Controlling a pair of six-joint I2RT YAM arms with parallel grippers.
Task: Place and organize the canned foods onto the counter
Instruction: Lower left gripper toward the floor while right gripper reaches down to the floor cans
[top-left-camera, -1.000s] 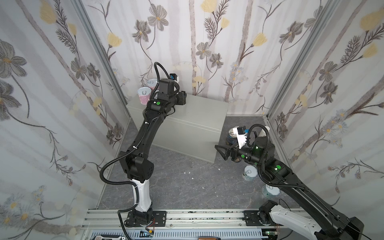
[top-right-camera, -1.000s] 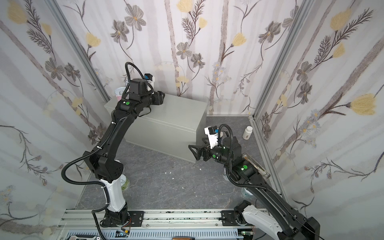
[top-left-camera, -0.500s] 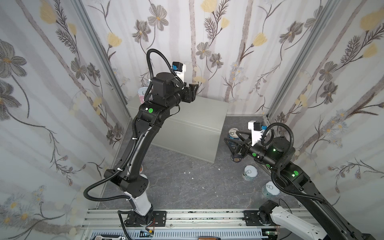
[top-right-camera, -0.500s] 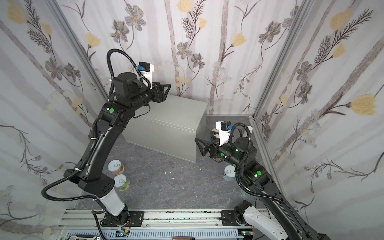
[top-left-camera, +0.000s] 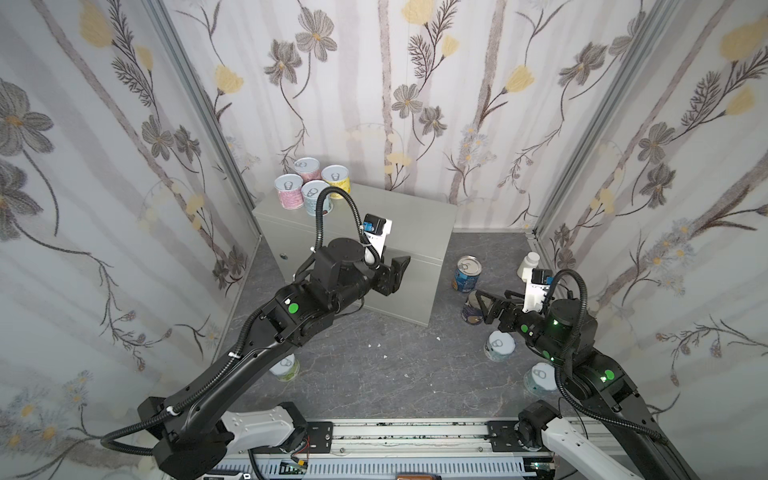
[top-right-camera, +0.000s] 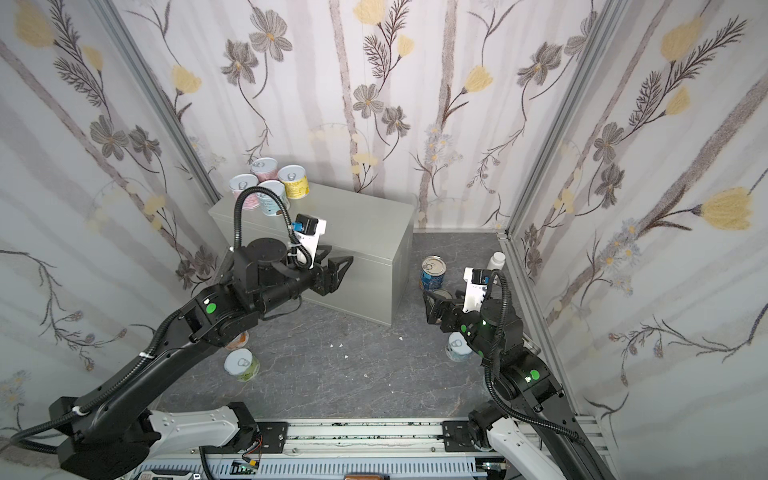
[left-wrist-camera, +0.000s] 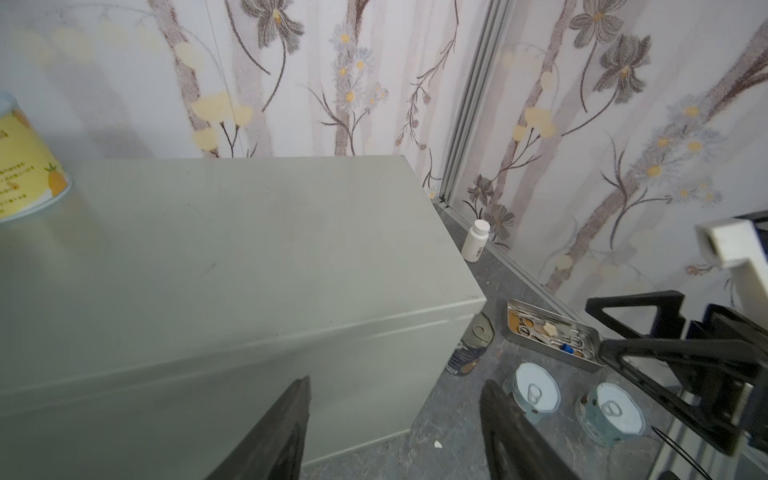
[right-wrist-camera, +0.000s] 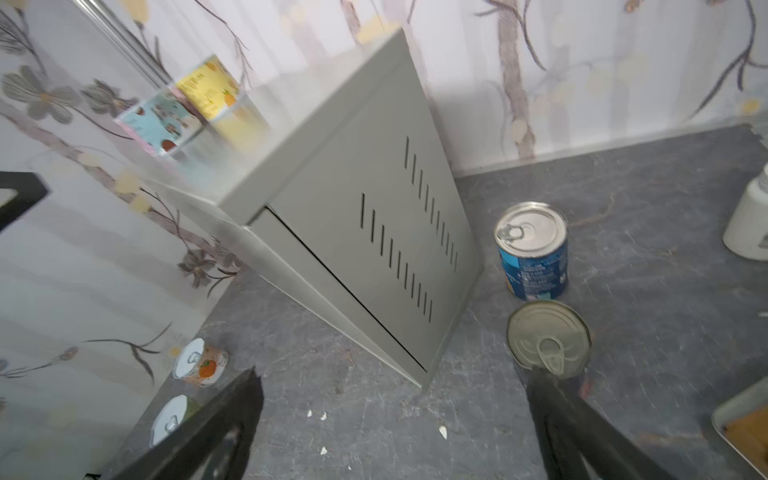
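Drawing left gripper (left-wrist-camera: 397, 386) back from counter (top-left-camera: 415, 216), jaws parted, empty, leaving four cans (top-left-camera: 316, 193) placed; lowering wide-open right gripper (right-wrist-camera: 395, 376) toward light-blue can (right-wrist-camera: 548, 336).

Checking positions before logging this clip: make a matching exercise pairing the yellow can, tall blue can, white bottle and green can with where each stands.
1 yellow can
2 tall blue can
3 white bottle
4 green can

A floor, by the right wall
B counter top, back left corner
C floor, beside the counter's right end
D floor, front left of the counter

Pairs: 1-B, 2-C, 3-A, 4-D
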